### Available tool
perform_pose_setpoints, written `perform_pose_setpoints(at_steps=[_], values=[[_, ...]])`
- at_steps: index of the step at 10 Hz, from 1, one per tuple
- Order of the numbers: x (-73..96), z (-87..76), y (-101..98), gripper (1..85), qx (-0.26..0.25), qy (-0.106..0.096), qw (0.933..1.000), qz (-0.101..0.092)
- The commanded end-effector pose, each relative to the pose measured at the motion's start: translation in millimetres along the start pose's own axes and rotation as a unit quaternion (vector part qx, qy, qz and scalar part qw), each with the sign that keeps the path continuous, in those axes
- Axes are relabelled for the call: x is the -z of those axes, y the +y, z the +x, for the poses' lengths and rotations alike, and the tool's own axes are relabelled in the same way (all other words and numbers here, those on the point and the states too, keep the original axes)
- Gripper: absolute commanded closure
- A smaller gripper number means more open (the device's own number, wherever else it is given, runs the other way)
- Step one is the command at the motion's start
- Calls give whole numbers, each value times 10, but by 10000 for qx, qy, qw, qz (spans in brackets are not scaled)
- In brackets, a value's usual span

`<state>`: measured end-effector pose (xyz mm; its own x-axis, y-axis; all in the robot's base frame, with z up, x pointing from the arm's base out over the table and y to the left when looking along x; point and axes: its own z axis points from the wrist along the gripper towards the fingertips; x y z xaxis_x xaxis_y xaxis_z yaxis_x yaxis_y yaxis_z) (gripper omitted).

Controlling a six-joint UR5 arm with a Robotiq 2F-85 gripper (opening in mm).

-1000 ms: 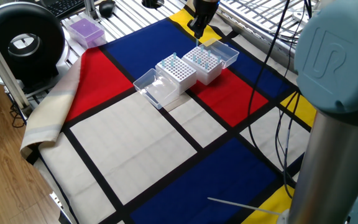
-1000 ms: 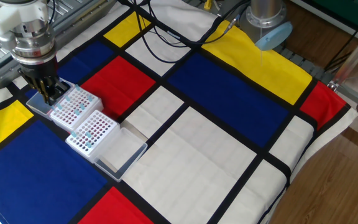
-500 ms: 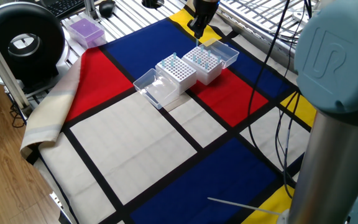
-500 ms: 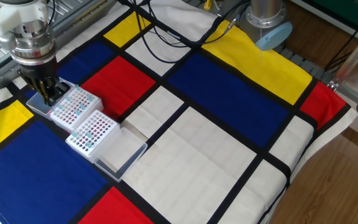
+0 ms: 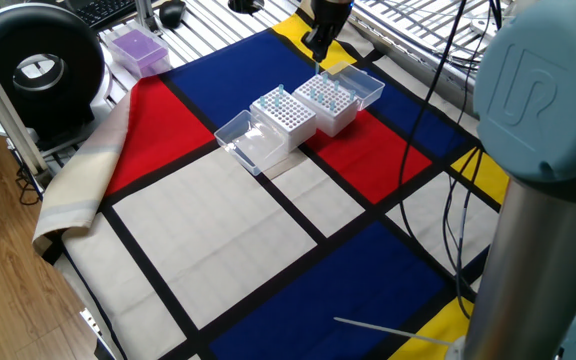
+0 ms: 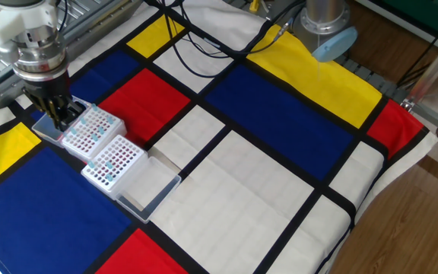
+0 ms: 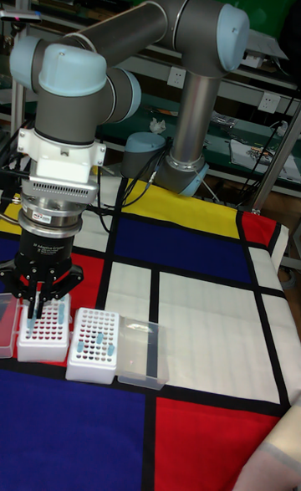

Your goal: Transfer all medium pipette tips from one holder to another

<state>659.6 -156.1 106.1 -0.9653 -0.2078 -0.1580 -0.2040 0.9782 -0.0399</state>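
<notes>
Two white racks stand side by side on the checkered cloth. Pale blue medium pipette tips (image 6: 106,172) stand in some holes of the nearer rack (image 6: 112,161) (image 7: 94,345) (image 5: 285,110). The farther rack (image 6: 91,131) (image 7: 43,330) (image 5: 328,100) also holds several tips. My gripper (image 6: 61,116) (image 7: 35,309) (image 5: 318,52) hangs low over the far edge of that farther rack, pointing straight down. Its fingers look drawn together. A tip sits between them.
A clear lid (image 6: 149,187) (image 7: 142,352) lies beside the nearer rack, another clear lid (image 6: 46,128) (image 5: 364,84) beside the farther one. A purple box (image 5: 136,48) and a black round device (image 5: 38,62) sit off the cloth. Cables (image 6: 204,46) cross the far side near the arm's base (image 6: 325,23).
</notes>
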Motion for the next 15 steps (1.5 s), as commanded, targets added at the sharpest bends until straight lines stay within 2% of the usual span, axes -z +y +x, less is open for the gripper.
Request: perform_pose_setpoints(at_steps=[1, 4, 9, 11, 15], values=[[-7, 95, 81, 733, 62, 157, 9996, -218], [-11, 131, 52, 677, 170, 222, 9995, -173], [-16, 136, 56, 660, 237, 225, 9993, -191], [-22, 159, 39, 623, 333, 269, 9989, -173], [1, 94, 97, 613, 210, 223, 9994, -166]])
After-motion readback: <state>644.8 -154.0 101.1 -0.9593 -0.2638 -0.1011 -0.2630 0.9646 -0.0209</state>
